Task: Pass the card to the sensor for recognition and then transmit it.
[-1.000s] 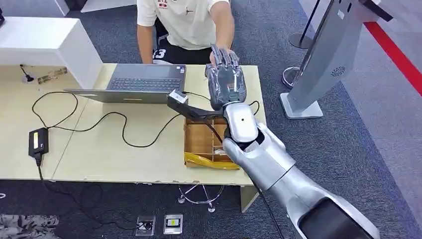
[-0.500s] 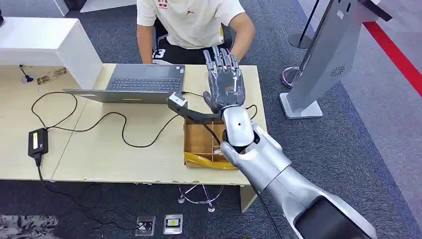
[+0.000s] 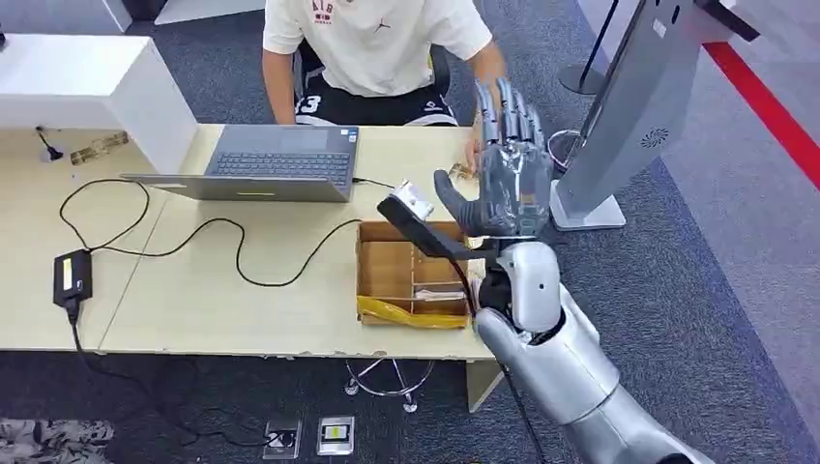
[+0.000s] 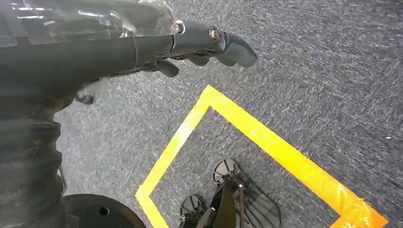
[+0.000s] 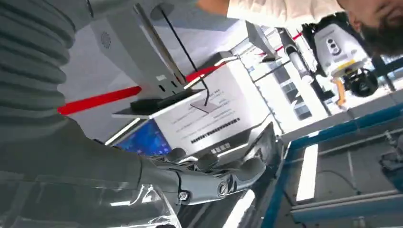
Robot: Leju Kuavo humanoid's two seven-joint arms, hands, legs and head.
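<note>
Down at its side, the left hand (image 4: 204, 47) hangs empty, fingers loosely bent. Farther out, the right hand (image 3: 508, 179) stands upright beside the grey kiosk (image 3: 629, 116), open and empty. I cannot make out the card.

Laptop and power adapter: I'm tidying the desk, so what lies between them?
In the head view, a black cable loops over bare tabletop between the laptop and the power adapter; nothing else lies there.
</note>
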